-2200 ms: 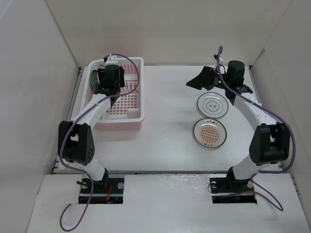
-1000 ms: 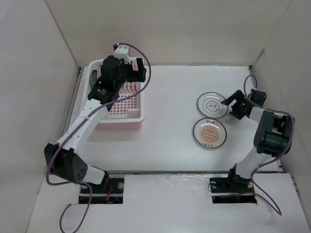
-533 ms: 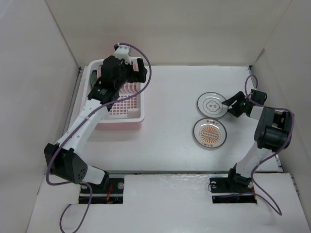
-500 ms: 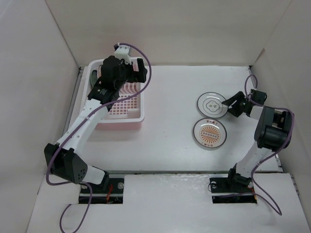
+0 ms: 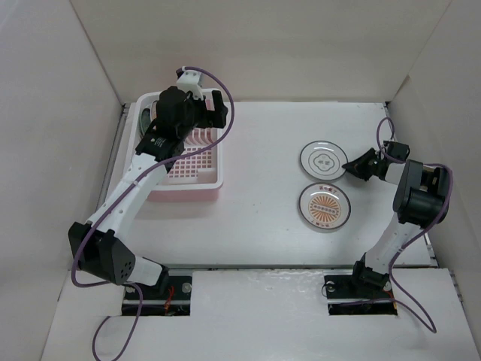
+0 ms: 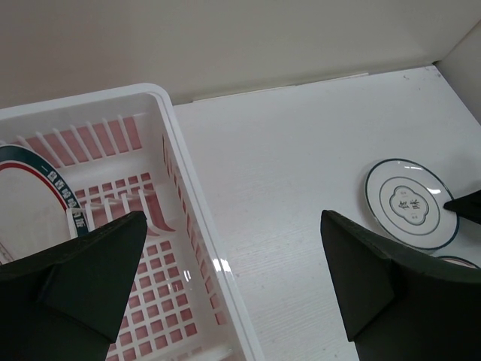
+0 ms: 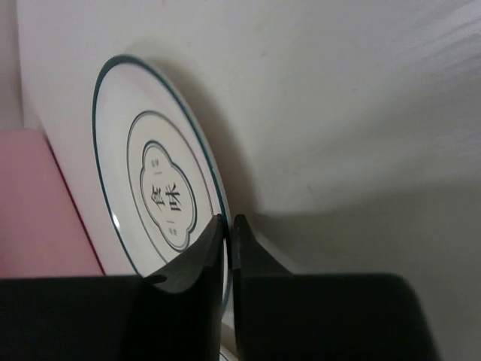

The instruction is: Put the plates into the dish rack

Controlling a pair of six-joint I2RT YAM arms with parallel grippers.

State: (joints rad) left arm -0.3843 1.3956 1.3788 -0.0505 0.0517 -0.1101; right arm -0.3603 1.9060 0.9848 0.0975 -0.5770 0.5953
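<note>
dark-rimmed white plate [image 7: 161,188], centre medallion: Chinese characters 食味, dark on white, left of the middle in the right wrist view.
same medallion, small marks beside the characters: too small to read.
teal-rimmed plate [image 6: 30,195] in the dish rack [image 6: 216,265], rim band: white characters at the left edge of the left wrist view, unreadable.
orange sunburst plate [image 5: 324,205], rim: red marks, too small to read.

We see a pale pink dish rack [image 5: 184,192] with a white rim on a white tabletop [image 5: 263,165], and in it a banded plate [image 6: 26,199], white with a broad green edge. The ringed plate [image 5: 322,160] is white with thin dark teal circles and dark characters at its centre. The sunburst plate [image 5: 325,205] shows orange rays inside a grey rim.
</note>
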